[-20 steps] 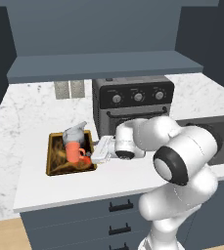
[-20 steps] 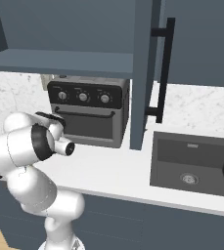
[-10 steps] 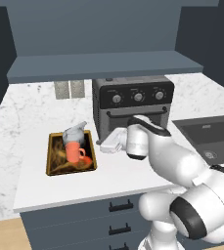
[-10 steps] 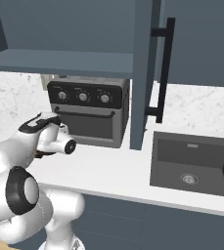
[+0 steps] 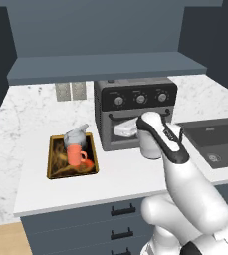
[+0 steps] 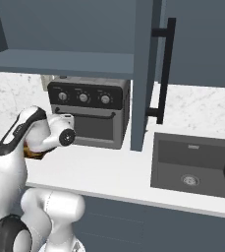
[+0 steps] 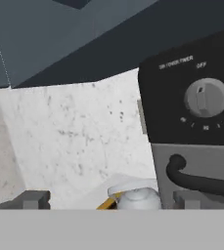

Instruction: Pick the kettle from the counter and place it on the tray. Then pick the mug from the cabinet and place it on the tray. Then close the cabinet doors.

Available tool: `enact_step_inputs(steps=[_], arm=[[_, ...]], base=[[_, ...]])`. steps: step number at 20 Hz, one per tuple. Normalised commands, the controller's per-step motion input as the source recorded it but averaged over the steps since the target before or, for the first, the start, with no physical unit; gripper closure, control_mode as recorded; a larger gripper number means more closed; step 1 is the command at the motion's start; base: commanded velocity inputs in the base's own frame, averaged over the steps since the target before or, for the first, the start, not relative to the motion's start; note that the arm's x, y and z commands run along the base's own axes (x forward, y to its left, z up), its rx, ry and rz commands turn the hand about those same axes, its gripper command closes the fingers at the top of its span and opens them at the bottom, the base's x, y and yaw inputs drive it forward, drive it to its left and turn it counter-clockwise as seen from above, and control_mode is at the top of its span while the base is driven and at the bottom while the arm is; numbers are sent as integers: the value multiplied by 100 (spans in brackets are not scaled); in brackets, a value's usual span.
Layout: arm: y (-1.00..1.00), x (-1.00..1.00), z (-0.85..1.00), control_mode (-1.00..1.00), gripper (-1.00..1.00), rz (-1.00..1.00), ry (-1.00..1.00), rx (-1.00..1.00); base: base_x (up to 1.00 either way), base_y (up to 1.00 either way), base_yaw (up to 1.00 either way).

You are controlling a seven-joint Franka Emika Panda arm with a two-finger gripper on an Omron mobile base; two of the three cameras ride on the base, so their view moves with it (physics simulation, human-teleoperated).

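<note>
kettle (image 5: 76, 135) and mug (image 5: 75, 155) rest on tray (image 5: 52, 160).

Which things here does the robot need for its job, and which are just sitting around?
For the job:
kettle
mug
tray
counter
cabinet door, open

Just sitting around:
toaster oven
sink
wall outlets
drawers

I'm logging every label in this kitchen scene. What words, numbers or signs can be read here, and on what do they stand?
"OFF": on the black oven, above its left knob, in the hand view.
Another short print beside it: too blurred to read.
Small marks ringing the knob: too small to read.
Kettle, mug, tray, cabinet door: no text.
</note>
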Motion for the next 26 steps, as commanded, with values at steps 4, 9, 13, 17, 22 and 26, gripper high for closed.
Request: enact_step_inputs(steps=[4, 9, 13, 17, 22, 26], arm=[[-75, -36, 24, -100, -100, -15, 1, 6], [-63, -52, -9, -100, -100, -12, -12, 7], [-95, -25, 0, -100, -100, -16, 0, 16], [-100, -12, 0, -100, -100, -11, -2, 15], [-93, -1, 0, -100, -100, -9, -2, 14], [-93, 0, 0, -100, -100, -7, -9, 15]], base=[[0, 0, 0], [0, 0, 0], [0, 0, 0], [0, 0, 0], [0, 0, 0], [0, 0, 0]])
